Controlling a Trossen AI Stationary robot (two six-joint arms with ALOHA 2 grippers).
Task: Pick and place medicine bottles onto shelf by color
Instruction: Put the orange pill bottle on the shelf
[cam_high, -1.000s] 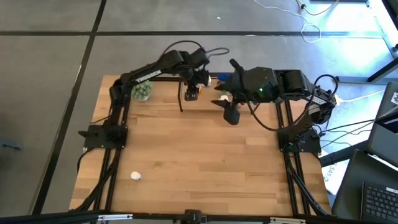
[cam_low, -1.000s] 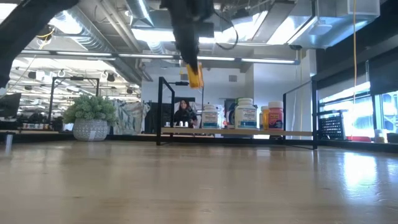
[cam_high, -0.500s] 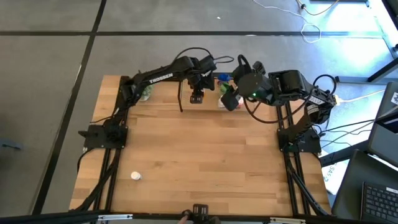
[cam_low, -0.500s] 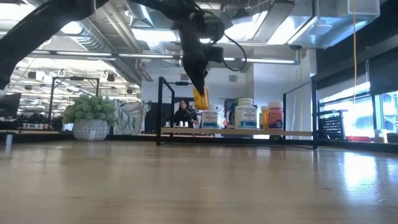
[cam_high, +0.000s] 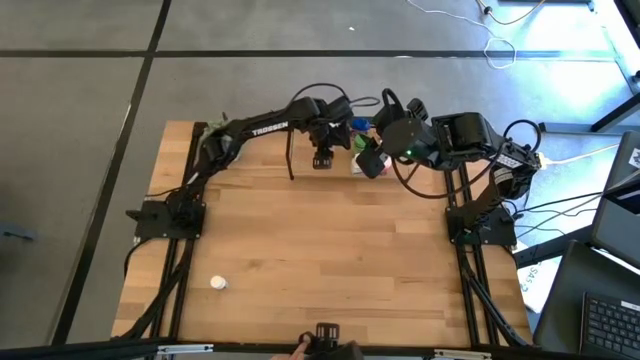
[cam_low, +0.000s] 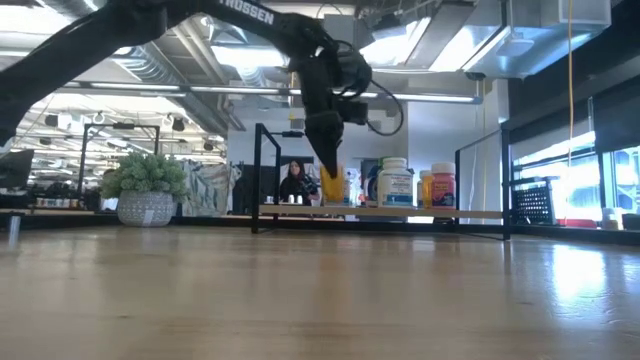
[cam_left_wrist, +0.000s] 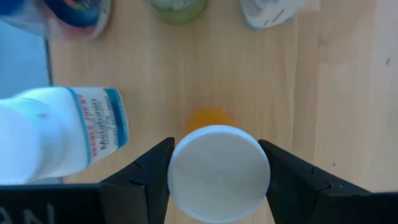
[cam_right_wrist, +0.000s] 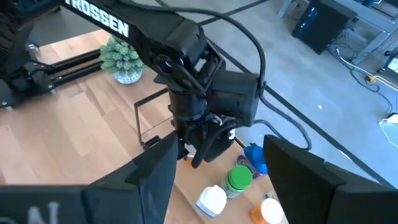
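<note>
Orange bottle (cam_left_wrist: 217, 171): white-capped, pinched between the two fingers of the left gripper (cam_left_wrist: 217, 180), held upright over the shelf board

Left gripper: reaches across the desk's far edge in the high view (cam_high: 322, 158); in the low view it hangs at the shelf's left half, the orange bottle (cam_low: 332, 186) down at the level of the bottles standing there

Shelf (cam_low: 440, 212): light-wood board with black uprights, along the far edge of the desk

Bottles on shelf: white with blue label (cam_left_wrist: 59, 134) just beside the held one; blue (cam_right_wrist: 254, 154), green (cam_right_wrist: 238, 178), white (cam_right_wrist: 212, 200), orange (cam_right_wrist: 266, 210) in the right wrist view

Right gripper (cam_high: 371, 162): near the shelf's right end, fingers spread, nothing between them

Stray bottle (cam_high: 218, 283): white, alone near the desk's near-left corner

Plant (cam_low: 146, 190): far-left corner of the desk
</note>
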